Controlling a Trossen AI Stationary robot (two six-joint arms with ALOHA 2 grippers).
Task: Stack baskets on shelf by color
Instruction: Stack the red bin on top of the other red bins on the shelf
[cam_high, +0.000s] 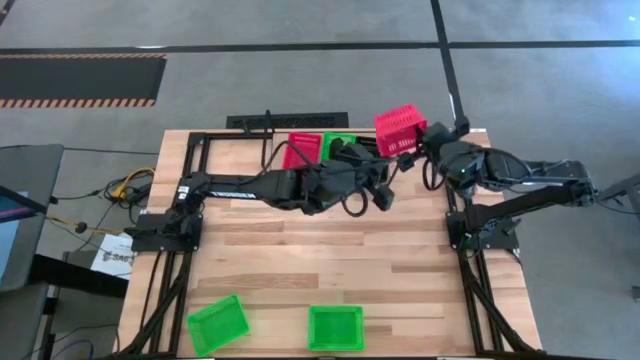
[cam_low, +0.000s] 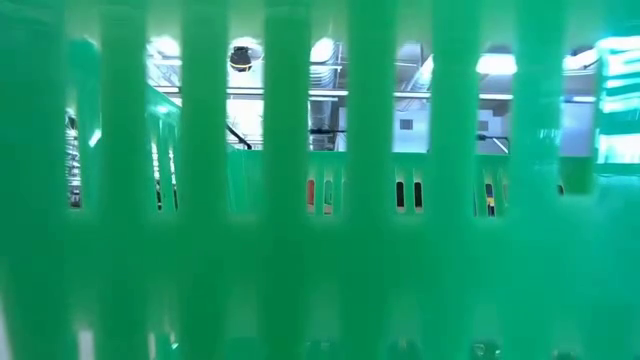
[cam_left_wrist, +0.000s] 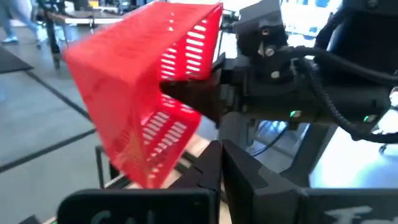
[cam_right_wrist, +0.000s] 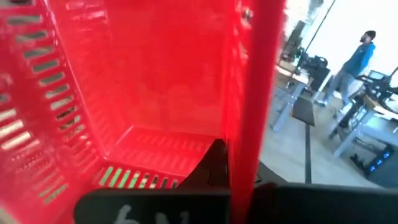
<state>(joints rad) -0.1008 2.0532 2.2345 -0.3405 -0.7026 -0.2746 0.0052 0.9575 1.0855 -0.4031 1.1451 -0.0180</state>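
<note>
High view shows the right gripper (cam_high: 418, 143) at about 1 o'clock on the table, clamped on the rim of a red basket (cam_high: 400, 128) that it holds in the air at the far edge. Right wrist view confirms the hold: the rim runs up between the fingers, with the basket's inside wall to one side. Left wrist view shows the same basket (cam_left_wrist: 146, 87) tilted on its side, well off level.

The shelf (cam_high: 310, 152) lies at roughly 8 o'clock from the held basket, close by, with another red basket (cam_high: 298, 152) and a green basket (cam_high: 338, 146) side by side on it, the red one at the 9 o'clock end. So the carried basket must pass over the green one to reach its own colour (my reading of the task).

The left gripper (cam_high: 382, 190) reaches in to about 12 o'clock on the table, just on the near side of the shelf; I cannot tell how its fingers stand. The left arm is coming in to the held basket, likely to take it over.

2 more green baskets (cam_high: 218, 323) (cam_high: 335, 327) wait at the near edge, around 6 to 7 o'clock, well apart from the shelf. Low view is filled by green mesh (cam_low: 320, 250) right at the lens.
</note>
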